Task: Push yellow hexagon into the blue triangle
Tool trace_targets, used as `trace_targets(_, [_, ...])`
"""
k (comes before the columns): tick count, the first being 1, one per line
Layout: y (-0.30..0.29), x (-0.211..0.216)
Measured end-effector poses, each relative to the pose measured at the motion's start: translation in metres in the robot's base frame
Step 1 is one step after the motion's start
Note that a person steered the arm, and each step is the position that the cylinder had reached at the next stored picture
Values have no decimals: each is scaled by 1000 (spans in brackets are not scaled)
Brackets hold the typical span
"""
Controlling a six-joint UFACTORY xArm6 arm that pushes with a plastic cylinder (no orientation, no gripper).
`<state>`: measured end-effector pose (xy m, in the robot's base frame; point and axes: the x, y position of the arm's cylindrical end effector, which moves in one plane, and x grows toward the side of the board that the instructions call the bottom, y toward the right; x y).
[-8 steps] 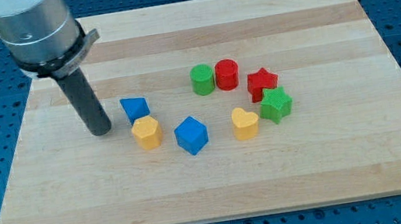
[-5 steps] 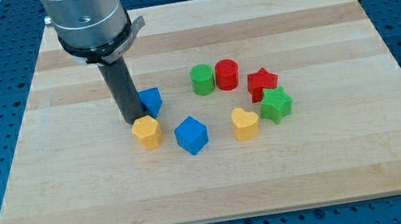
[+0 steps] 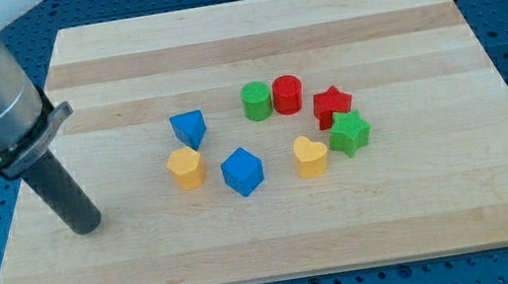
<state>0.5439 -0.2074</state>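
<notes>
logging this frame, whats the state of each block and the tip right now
yellow hexagon: just below blue triangle, small gap
blue cube: apart
yellow heart: beside green star
red star: above green star
green cylinder: against red cylinder
my tip: far left, touching nothing

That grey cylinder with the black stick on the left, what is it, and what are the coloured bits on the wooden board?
It is the end of a robot arm. The stick is a rod; my tip rests on the wooden board and pushes blocks, holding nothing. One camera looks down at the board. On it lie a yellow hexagon, a blue triangle just above it, a blue cube, a yellow heart, a green star, a red star, a red cylinder and a green cylinder. The tip stands well to the view's left of all the blocks.
</notes>
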Motion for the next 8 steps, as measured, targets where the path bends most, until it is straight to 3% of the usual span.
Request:
trace_targets(4, [109, -25])
trace_targets(6, [112, -27])
trace_targets(8, [69, -21])
